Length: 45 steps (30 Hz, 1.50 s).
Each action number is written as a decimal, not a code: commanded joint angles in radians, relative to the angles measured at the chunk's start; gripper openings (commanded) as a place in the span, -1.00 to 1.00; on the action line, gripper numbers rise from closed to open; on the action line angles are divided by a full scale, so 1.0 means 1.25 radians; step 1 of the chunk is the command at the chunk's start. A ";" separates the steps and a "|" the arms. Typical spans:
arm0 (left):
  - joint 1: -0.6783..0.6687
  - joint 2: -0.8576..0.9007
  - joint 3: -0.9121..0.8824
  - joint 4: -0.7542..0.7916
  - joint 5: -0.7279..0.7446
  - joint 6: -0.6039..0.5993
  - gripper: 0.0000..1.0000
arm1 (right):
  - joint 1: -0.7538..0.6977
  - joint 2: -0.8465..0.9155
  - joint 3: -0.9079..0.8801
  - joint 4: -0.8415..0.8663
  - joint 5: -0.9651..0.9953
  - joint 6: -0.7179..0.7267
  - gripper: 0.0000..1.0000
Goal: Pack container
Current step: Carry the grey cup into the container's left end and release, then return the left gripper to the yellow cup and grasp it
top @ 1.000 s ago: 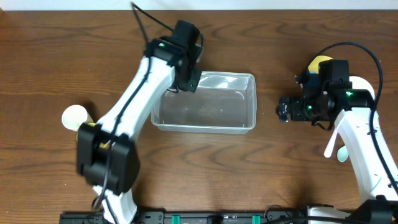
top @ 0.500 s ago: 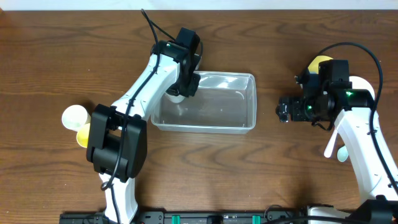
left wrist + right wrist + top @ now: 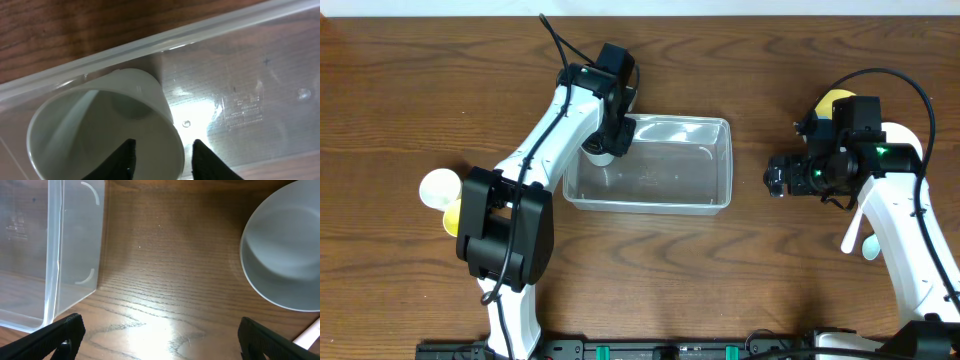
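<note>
The container (image 3: pixel 724 160) is a clear rectangular tub at the middle of the table. A white cup (image 3: pixel 597 153) lies tilted in its far-left corner, mouth toward the left wrist camera (image 3: pixel 100 125). My left gripper (image 3: pixel 608 143) hangs over that corner. In the left wrist view, the left gripper (image 3: pixel 162 155) is open, with one finger inside the cup's mouth and the other just outside the rim, with a sliver of gap. My right gripper (image 3: pixel 776 178) stands wide open to the right of the container, over bare wood (image 3: pixel 160 335).
A white cup (image 3: pixel 438 186) and a yellow item (image 3: pixel 453 218) sit at the left of the table. A yellow item (image 3: pixel 835 100) and a white utensil (image 3: pixel 852 236) lie by the right arm. A pale bowl (image 3: pixel 285 255) shows beside the container's end (image 3: pixel 55 255).
The left gripper has gone down into the container's far-left corner with the white cup, and its jaws have parted from the cup's wall. The right arm has not moved.
</note>
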State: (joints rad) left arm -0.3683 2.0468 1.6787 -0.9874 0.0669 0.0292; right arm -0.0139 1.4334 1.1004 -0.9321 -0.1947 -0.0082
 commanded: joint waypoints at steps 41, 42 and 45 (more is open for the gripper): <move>0.455 -0.432 -0.407 -0.035 -0.124 -0.391 0.28 | -0.005 0.002 0.016 0.003 -0.009 0.008 0.98; 0.458 -0.432 -0.421 -0.027 -0.125 -0.393 0.28 | -0.005 0.002 0.016 0.003 -0.009 0.008 0.98; 0.474 -0.432 -0.446 -0.018 -0.127 -0.396 0.28 | -0.005 0.002 0.016 0.004 -0.009 0.008 0.99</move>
State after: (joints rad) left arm 0.2024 1.5036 1.1393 -1.0126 -0.0822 -0.4427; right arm -0.0139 1.4334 1.1004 -0.9264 -0.1947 -0.0082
